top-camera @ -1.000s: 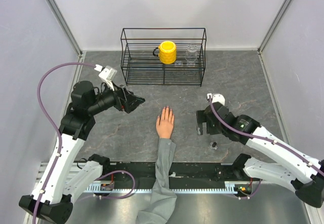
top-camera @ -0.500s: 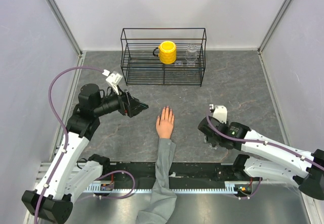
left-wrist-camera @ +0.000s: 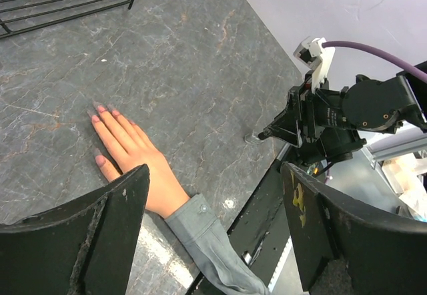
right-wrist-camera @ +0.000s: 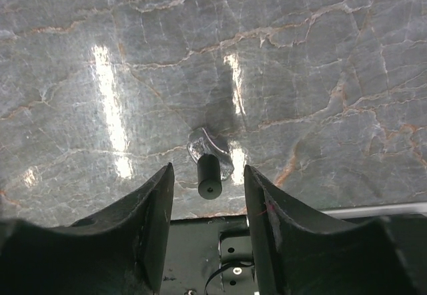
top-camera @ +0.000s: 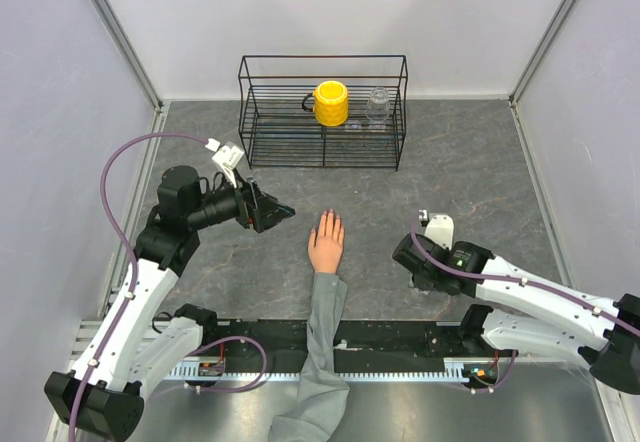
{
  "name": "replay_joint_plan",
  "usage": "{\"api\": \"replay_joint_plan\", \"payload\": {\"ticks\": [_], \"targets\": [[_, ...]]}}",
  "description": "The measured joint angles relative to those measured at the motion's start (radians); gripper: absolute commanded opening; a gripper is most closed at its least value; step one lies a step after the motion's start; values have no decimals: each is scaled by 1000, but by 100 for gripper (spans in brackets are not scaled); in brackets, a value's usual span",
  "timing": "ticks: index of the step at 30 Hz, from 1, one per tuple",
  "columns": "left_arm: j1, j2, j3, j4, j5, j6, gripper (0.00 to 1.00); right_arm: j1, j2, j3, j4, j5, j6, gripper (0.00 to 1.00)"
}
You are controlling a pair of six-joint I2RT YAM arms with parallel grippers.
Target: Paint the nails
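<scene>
we straddle the polish bottle [right-wrist-camera: 209, 169], four o'clock of the mannequin hand [top-camera: 325, 244], right fingers [right-wrist-camera: 148, 228] apart for gripping; left fingers [left-wrist-camera: 93, 241] agape.

Grey marbled stone, with one bright spot of yellow

The table [top-camera: 480, 162] was dark grey, marbled with pale and rust-orange veins. The mannequin hand [top-camera: 326, 244] was peach, its nails [left-wrist-camera: 101, 109] pinkish, its sleeve [top-camera: 322, 342] plain grey. At the table's far edge the wire rack [top-camera: 322, 112] was black, the mug [top-camera: 331, 103] in it bright yellow, the jar [top-camera: 378, 105] clear. Toward the near edge, the small bottle [right-wrist-camera: 208, 168] was clear-bodied with a black cap. The arms [top-camera: 140, 302] were white and black, their cables [top-camera: 130, 152] purple.
</scene>
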Motion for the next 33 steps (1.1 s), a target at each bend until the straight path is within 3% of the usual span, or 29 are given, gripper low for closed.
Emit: {"api": "replay_joint_plan", "payload": {"ticks": [18, 26, 29, 31, 32, 33], "targets": [[0, 3, -24, 23, 24, -11, 85, 0, 78, 0, -7, -60, -16, 47], [0, 2, -32, 24, 42, -17, 84, 1, 99, 0, -1, -58, -31, 38], [0, 2, -32, 24, 45, -18, 84, 1, 99, 0, 2, -58, -35, 33], [0, 2, -32, 24, 48, -18, 82, 1, 99, 0, 4, -58, -38, 24], [0, 2, -32, 24, 50, -18, 82, 1, 99, 0, 5, -58, -41, 19], [-2, 2, -32, 26, 51, -18, 82, 1, 99, 0, 10, -58, -42, 7]]}}
